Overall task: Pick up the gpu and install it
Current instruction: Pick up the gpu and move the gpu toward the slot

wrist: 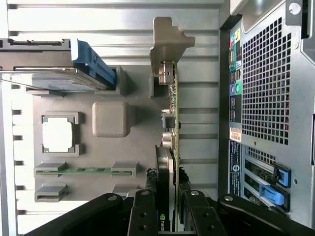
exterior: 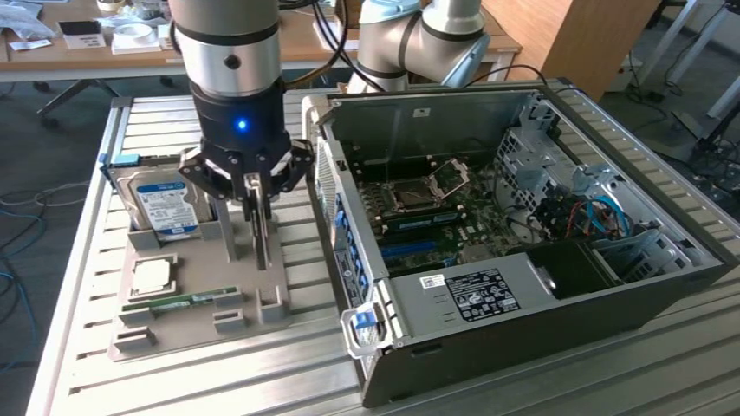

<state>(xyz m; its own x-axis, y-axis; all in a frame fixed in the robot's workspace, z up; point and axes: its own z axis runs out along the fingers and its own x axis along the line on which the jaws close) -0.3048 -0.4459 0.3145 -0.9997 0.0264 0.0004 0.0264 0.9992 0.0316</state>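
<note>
STEP: pickup judged in hand, grasp made, lift off the holder done | GRIPPER (exterior: 256, 210): fingers pressed on both faces of the gpu (wrist: 170, 128) | GPU: held on edge above the grey holder (exterior: 191, 269), at 9 o'clock of the computer case (exterior: 497, 347) | NEXT: a carry to the computer case is judged needed.

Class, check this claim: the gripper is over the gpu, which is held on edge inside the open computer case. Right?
One error: the gpu is held on edge above the grey tray beside the open computer case, not inside it. The gripper is over it, as the exterior view shows.
</note>
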